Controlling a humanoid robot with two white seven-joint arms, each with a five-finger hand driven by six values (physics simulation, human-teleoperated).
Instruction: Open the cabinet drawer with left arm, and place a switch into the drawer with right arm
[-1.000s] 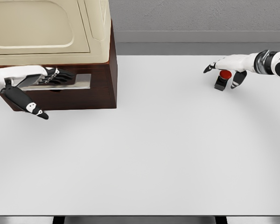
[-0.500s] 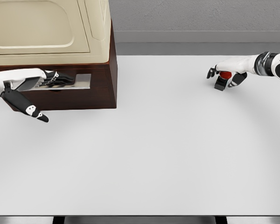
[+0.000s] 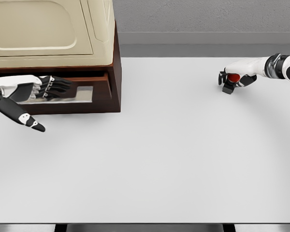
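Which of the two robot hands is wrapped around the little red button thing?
The right robot hand, closed on the red-topped switch; the left robot hand is at the drawer.

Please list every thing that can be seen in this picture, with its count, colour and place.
Flat white table: one, white, fills most of the view.
Dark brown wooden cabinet: one, dark brown, far left of the table.
Cabinet drawer with a grey metal front plate: one, brown and grey, front of the cabinet, pulled out a little.
Cream rounded appliance: one, cream, on top of the cabinet.
Black switch with a red round button: one, black and red, far right of the table.
Grey wall: one, grey, behind the table.
Left hand: one, white and black, fingers at the drawer front.
Right hand: one, white and black, fingers closed around the switch.
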